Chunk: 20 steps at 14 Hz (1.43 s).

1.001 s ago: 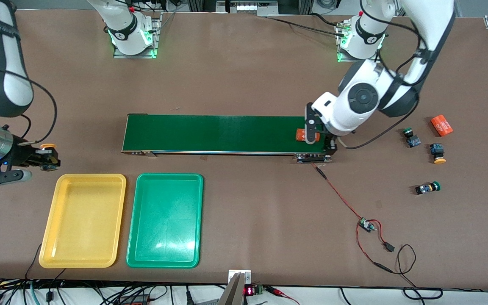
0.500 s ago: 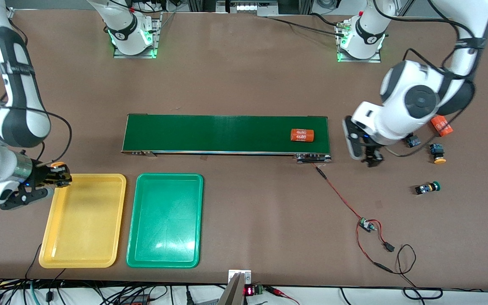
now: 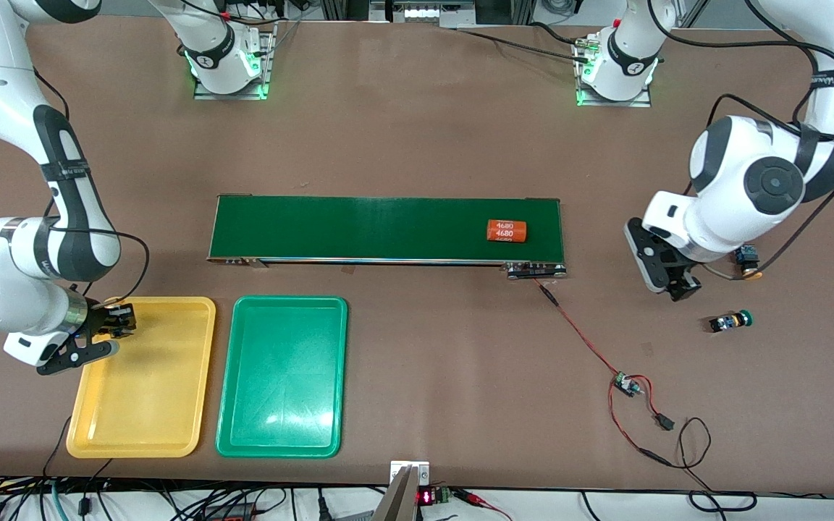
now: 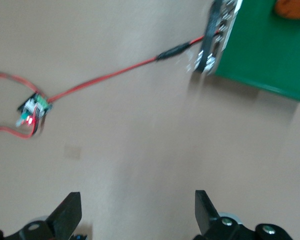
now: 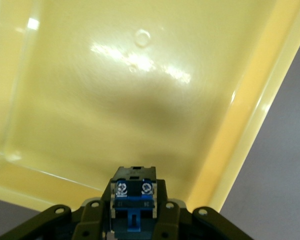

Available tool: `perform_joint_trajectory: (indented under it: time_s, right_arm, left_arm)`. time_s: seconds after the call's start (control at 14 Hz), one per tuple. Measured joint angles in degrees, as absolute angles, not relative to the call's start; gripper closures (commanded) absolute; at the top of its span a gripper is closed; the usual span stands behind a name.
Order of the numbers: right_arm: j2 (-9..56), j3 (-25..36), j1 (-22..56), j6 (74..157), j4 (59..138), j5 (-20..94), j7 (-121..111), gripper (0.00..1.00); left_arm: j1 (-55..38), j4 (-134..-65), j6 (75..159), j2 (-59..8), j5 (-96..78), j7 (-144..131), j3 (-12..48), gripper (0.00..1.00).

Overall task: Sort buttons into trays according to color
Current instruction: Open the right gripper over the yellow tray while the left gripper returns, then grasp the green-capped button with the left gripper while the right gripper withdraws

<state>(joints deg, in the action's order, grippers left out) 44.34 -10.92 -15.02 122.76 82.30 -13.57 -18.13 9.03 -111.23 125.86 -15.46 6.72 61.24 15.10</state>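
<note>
My right gripper (image 3: 119,319) hangs over the corner of the yellow tray (image 3: 143,394) that lies farthest from the front camera. It is shut on a button (image 5: 134,199) whose black-and-blue body shows between the fingers, above the yellow tray (image 5: 140,100). The green tray (image 3: 281,376) lies beside it and holds nothing. My left gripper (image 3: 669,278) is open over bare table (image 4: 140,150) between the belt's end and the loose buttons. A green-capped button (image 3: 732,320) lies on its side nearer the front camera. A yellow-capped button (image 3: 748,265) peeks out from under the left arm.
A dark-green conveyor belt (image 3: 388,228) carries an orange "4680" cylinder (image 3: 507,231) near the left arm's end. A red wire (image 3: 576,329) runs from the belt to a small circuit board (image 3: 627,383), which the left wrist view also shows as a lit circuit board (image 4: 32,112).
The right arm carried its button from beside the yellow tray to over its corner. The left arm swung off the belt toward the loose buttons. The cylinder rode along the belt.
</note>
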Motion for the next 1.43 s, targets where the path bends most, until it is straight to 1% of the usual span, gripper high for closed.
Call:
perform_joint_trajectory:
  time_s: [0.21,0.36,0.64,0.86,1.29,1.36,1.43]
  right_arm:
    - [46.1,-10.7,-15.1,122.9,82.3,-13.6,-17.3,0.79]
    - [46.5,-10.7,-15.1,122.9,82.2,-13.6,-17.1,0.79]
    - [47.0,-10.5,-15.1,122.9,82.1,-13.6,-16.8,0.79]
    - [47.2,-9.5,-15.2,125.2,82.1,-13.6,-16.7,0.79]
    - [48.3,-9.1,-15.1,129.5,82.0,-13.6,-16.7,0.79]
    - [48.6,-9.1,-15.1,130.2,82.0,-13.6,-16.7,0.7]
    - [48.9,-9.1,-15.1,130.6,82.0,-13.6,-16.7,0.36]
  left_arm:
    - [9.4,-111.2,128.4,-17.2,6.7,61.4,8.7,0.0]
    - [10.8,-111.2,128.7,-17.9,6.6,59.9,6.6,0.0]
    - [13.7,-111.9,127.0,-18.0,6.6,44.3,5.9,0.0]
    - [15.5,-112.6,126.8,-18.3,6.6,32.8,5.8,0.0]
    - [21.0,-115.2,126.7,-21.8,3.5,21.5,5.7,0.0]
    - [21.4,-116.2,126.7,-22.0,3.3,19.9,5.7,0.0]
    - [21.5,-117.0,126.7,-22.0,3.3,18.0,5.7,0.0]
